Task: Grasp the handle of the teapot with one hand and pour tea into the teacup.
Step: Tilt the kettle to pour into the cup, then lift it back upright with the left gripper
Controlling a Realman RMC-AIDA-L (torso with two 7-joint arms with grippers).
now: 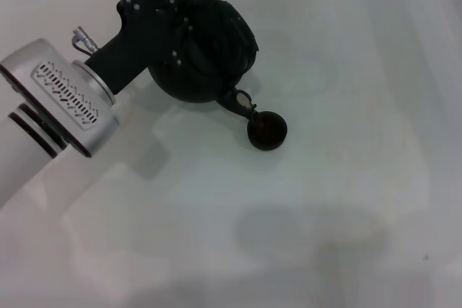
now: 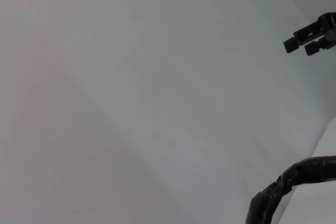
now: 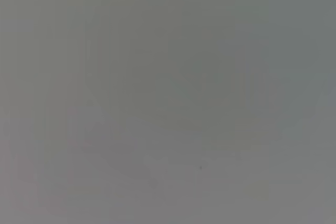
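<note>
In the head view my left gripper (image 1: pixel 175 28) is shut on the handle at the top of the dark teapot (image 1: pixel 213 63) and holds the pot tilted. Its short spout (image 1: pixel 240 101) points down at the small black teacup (image 1: pixel 267 130), with the tip just at the cup's rim. The cup stands on the white table (image 1: pixel 346 200). The gripper hides the handle in the head view. A dark wrapped arc of the handle (image 2: pixel 286 184) shows in the left wrist view. A dark gripper (image 2: pixel 310 39), apparently my right one, shows far off in that view.
The white table stretches wide to the right of and in front of the cup. My left arm (image 1: pixel 65 106) reaches in from the left side. The right wrist view shows only a plain grey surface.
</note>
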